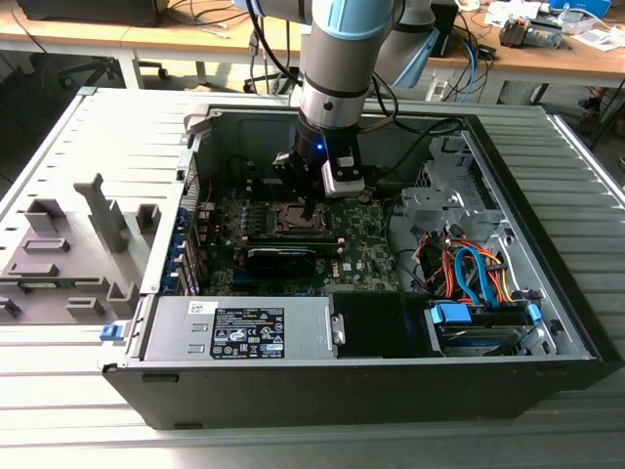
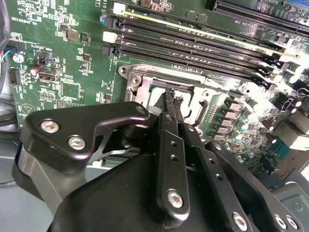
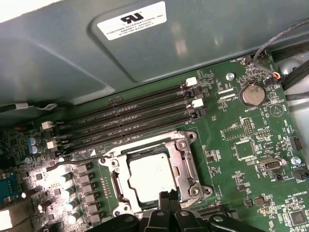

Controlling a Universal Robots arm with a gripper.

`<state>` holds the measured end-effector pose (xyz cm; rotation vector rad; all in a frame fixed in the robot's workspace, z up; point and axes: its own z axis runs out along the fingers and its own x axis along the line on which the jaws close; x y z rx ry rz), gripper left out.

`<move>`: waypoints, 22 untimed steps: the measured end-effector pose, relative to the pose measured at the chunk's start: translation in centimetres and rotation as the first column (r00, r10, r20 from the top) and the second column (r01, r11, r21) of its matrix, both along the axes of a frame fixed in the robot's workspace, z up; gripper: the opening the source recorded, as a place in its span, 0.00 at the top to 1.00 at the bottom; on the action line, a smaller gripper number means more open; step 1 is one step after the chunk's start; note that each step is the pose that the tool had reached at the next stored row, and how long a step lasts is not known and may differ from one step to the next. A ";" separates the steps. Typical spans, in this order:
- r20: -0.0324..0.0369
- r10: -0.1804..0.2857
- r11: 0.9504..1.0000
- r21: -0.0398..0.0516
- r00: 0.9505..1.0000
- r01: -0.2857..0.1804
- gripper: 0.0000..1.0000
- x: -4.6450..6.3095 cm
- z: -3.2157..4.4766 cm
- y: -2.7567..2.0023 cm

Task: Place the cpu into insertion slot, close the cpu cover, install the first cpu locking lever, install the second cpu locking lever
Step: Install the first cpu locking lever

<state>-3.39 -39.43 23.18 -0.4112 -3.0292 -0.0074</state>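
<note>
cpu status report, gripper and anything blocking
Jaws shut, gripper low at the cpu cover edge. The cpu sits flat inside the cover's window. Nothing lying over it.

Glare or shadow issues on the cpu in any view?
First wrist view: cpu top washes out near white, and the capacitors beside it glare. Second wrist view: even light, but the black pincer blocks much of the cpu cover. Exterior view: case interior dim, the arm overhangs the cpu.
</note>
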 end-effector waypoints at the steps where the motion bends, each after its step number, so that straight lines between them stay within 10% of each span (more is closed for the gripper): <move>1: 0.000 0.004 1.000 0.000 1.000 -0.004 0.89 0.0 0.00 0.00; 22: 0.000 0.069 0.998 0.000 0.998 -0.069 0.89 0.0 0.00 0.00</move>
